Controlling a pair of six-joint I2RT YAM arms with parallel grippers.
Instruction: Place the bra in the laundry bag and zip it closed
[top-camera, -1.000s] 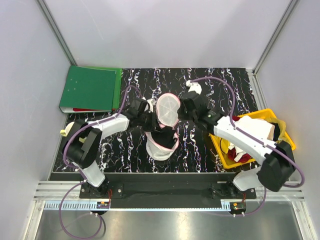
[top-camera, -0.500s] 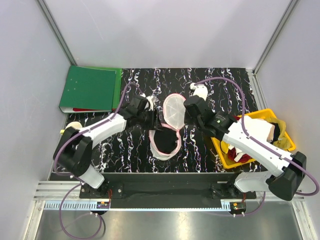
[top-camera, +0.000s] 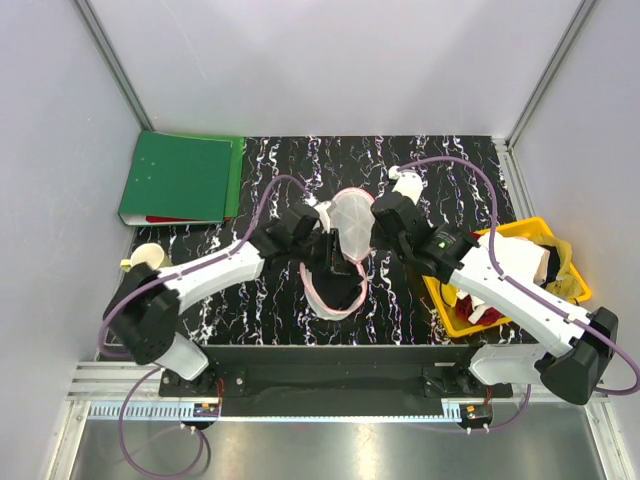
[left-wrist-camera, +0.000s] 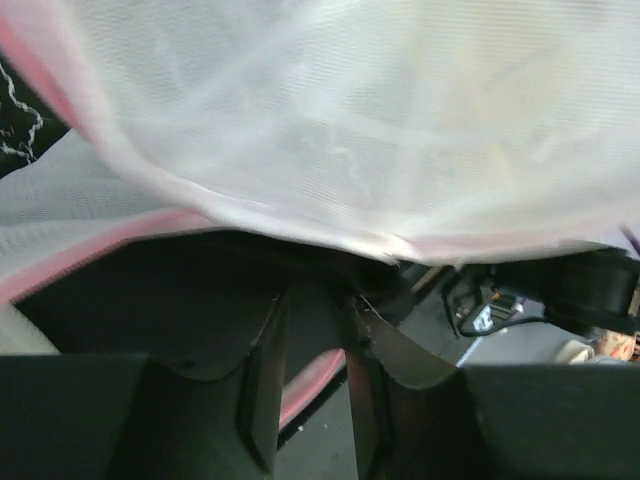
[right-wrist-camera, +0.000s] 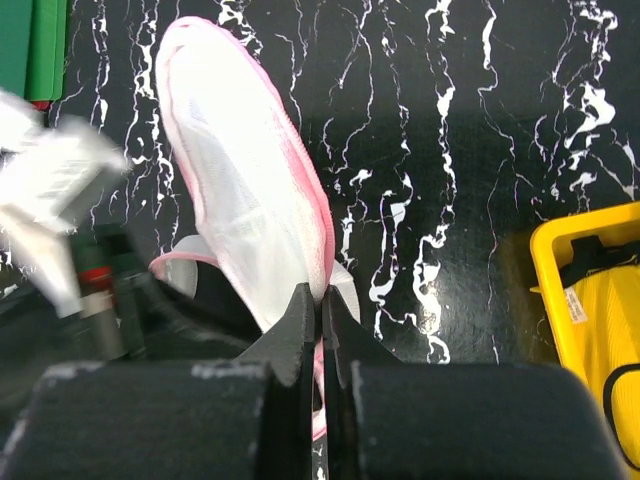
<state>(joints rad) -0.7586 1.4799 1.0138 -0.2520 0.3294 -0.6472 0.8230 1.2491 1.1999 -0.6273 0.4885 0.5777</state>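
Black marbled table carries the laundry bag at its middle. Over the last second your left hand has pushed in from the left, and it now sits under the raised mesh lid, at the bag's mouth. The bra lies dark in the lower half, so stuffing looks nearly done; zipping is not yet begun. From above you cannot read either hand. The right wrist view shows the right hand clamped on the lid's pink rim. The left wrist view shows the left fingers a little apart, nothing clearly between them.
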